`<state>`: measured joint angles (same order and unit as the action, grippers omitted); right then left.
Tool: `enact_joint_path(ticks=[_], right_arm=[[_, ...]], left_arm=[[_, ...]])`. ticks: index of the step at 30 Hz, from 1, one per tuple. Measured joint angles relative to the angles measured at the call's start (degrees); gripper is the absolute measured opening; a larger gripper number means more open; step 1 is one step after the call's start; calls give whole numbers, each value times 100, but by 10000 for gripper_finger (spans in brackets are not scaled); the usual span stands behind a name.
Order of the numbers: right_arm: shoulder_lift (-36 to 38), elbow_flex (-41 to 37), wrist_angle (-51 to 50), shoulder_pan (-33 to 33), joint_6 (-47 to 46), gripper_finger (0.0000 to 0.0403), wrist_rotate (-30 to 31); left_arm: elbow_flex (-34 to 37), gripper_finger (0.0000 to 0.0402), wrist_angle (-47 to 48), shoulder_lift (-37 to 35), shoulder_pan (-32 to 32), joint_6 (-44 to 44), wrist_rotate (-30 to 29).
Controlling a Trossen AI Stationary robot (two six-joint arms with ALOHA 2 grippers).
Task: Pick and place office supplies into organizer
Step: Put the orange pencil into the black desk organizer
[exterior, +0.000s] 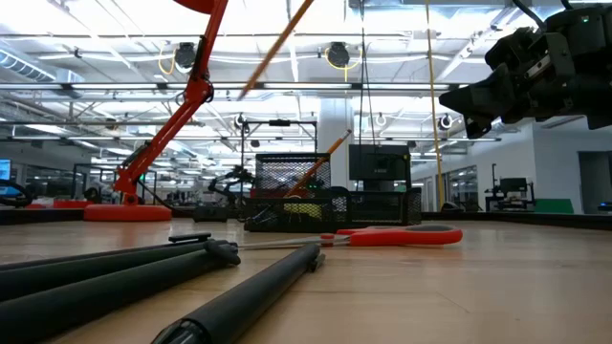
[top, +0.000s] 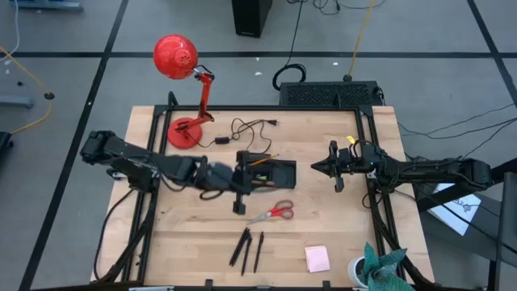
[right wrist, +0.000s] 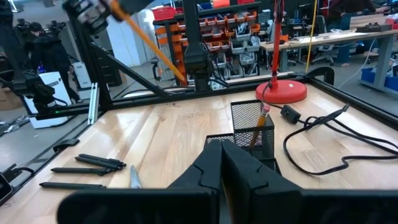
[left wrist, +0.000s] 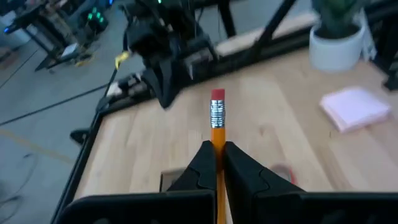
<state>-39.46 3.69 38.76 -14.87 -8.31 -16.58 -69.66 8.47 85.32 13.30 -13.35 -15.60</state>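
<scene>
While the organizer [top: 271,175] sits mid-table w/ one pencil [right wrist: 258,126] in its mesh cup, left gripper [left wrist: 219,163] hovers over it clamping 2nd pencil [left wrist: 217,121]; right gripper [top: 317,167] waits closed, empty, nearby.

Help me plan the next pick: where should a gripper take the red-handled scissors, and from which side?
Probably from straight above, at the narrow neck where the blades meet the handles. The scissors lie flat and closed on bare wood just in front of the organizer, handles toward the right arm's side. Nothing touches them, so a gripper's fingers can straddle the neck across its width.
</scene>
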Motion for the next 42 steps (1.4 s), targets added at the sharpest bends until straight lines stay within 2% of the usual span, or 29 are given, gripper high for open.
enact_joint_path(ticks=[5,9,18,23,28,35,42], right_arm=[[0,1,0,0,10,4,0],[0,0,4,0,14,4,0],[0,-1,21,0,40,4,20],[0,-1,37,0,29,4,181],[0,-1,37,-2,6,4,331],[0,0,86,-2,14,4,337],[0,-1,173,-2,17,4,337]], left_arm=[[223,8,-779,-97,-741,-244,1178],[487,11,-1274,-94,-1311,-449,1885],[1540,13,-2755,-94,-2564,-185,3037],[2124,4,-3349,-94,-2909,-96,3210],[2477,15,-3646,-94,-2996,-157,3230],[2563,5,-3726,-36,-2982,-178,3231],[2557,17,-4665,602,-2931,171,3300]])
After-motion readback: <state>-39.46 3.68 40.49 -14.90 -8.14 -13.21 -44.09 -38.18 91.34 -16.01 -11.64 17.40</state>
